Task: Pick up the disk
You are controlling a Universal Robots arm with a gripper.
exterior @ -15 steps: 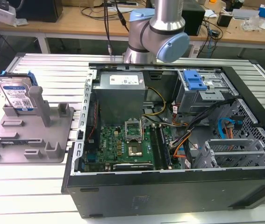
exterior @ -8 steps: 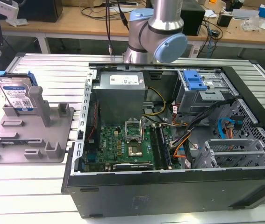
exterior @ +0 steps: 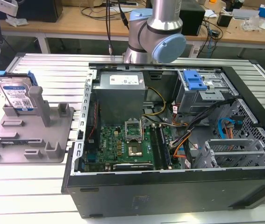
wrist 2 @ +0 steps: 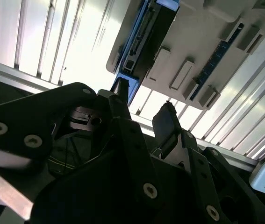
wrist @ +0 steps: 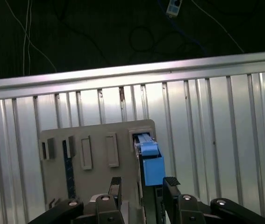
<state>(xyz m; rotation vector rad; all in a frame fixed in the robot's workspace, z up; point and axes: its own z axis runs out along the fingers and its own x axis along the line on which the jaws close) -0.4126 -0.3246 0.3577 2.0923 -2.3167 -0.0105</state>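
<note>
Silver with blue rails, the disk (exterior: 16, 93) stands on edge in the grey fixture (exterior: 39, 135) on the ribbed counter (exterior: 29, 186), at the exterior view's left, beside the open case (exterior: 169, 140). The arm (exterior: 155, 37) stands upright behind the case. In the first wrist view, the fingers (wrist: 116, 186) are spread and empty, pointing down at the disk's top edge.

A robotics lab or workshop: a robot arm (exterior: 156, 35) rises behind an opened computer case (exterior: 169, 191) on a ribbed metal bench (exterior: 25, 186), with cluttered wooden benches (exterior: 76, 25) across the exterior view's top.
</note>
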